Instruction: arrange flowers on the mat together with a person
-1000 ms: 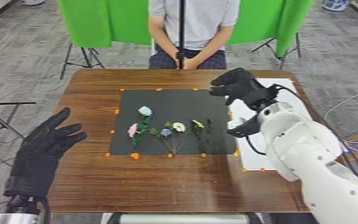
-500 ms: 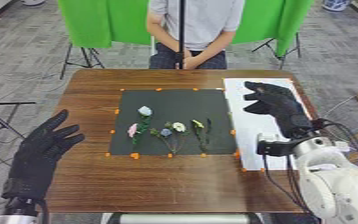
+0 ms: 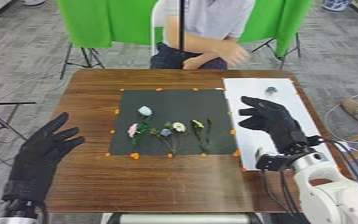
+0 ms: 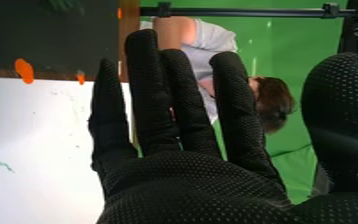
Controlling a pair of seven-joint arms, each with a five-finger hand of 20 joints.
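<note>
Several flowers lie on the dark mat (image 3: pixel 162 149): a pale blue one (image 3: pixel 145 111) highest up, a pink one (image 3: pixel 132 130), a blue-grey one (image 3: pixel 166 132), a white one (image 3: pixel 178 127) and a yellowish one (image 3: pixel 198 124) at the right. A small bluish flower head (image 3: pixel 270 90) lies on the white sheet. The right hand (image 3: pixel 269 120) is over that sheet, open and empty; in the right wrist view the right hand (image 4: pixel 193 185) has its fingers extended. The left hand (image 3: pixel 47 142) is open left of the mat.
The white sheet (image 3: pixel 248 90) lies along the table's right side. Orange marks edge the mat and sheet. Across the brown table (image 3: pixel 95 185) a person sits, one hand (image 3: pixel 231 51) lifted near the far edge. A thin black pole stands before the person.
The right hand has drawn back from beside the mat to the right, over the white sheet. The person has leaned right and raised a hand. The left hand has barely moved.
</note>
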